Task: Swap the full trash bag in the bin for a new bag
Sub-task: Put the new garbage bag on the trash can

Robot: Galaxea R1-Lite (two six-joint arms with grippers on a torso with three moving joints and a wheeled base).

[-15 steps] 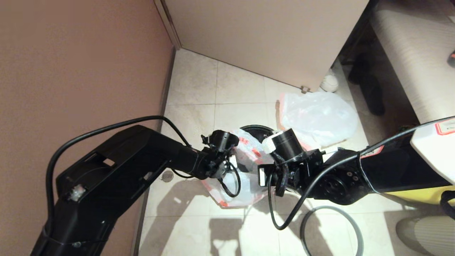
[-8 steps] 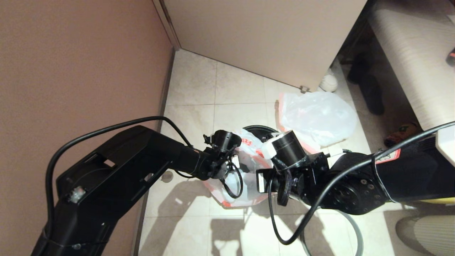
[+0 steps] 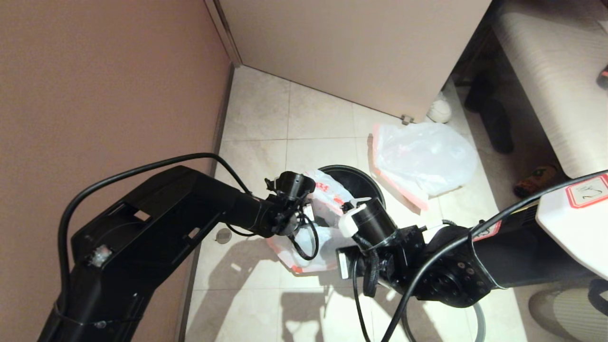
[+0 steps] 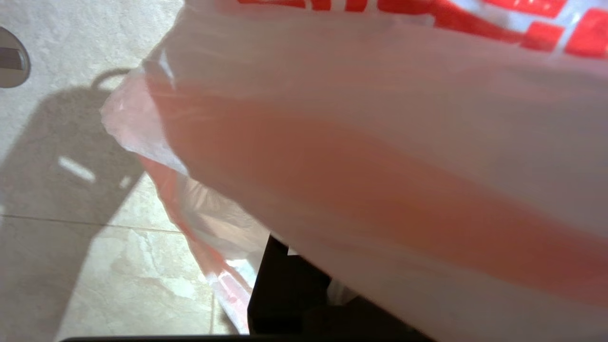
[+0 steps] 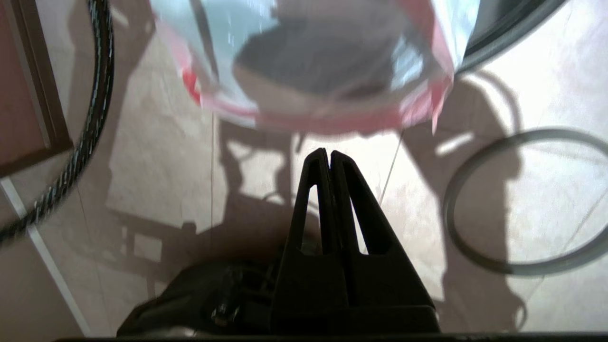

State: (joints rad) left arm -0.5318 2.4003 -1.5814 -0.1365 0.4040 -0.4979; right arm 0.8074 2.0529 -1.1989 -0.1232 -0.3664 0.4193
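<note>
While the left gripper pinches the new bag and holds it over the near edge of the bin, the right gripper hangs just short of the bag's pink hem, fingers pressed together on nothing. Beyond the bin, the full trash bag lies on the floor tiles; the grey hoop lies beside the right arm.

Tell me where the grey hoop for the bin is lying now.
The grey hoop lies flat on the floor tiles at the robot's right, under the right arm in the head view, apart from the bin.
</note>
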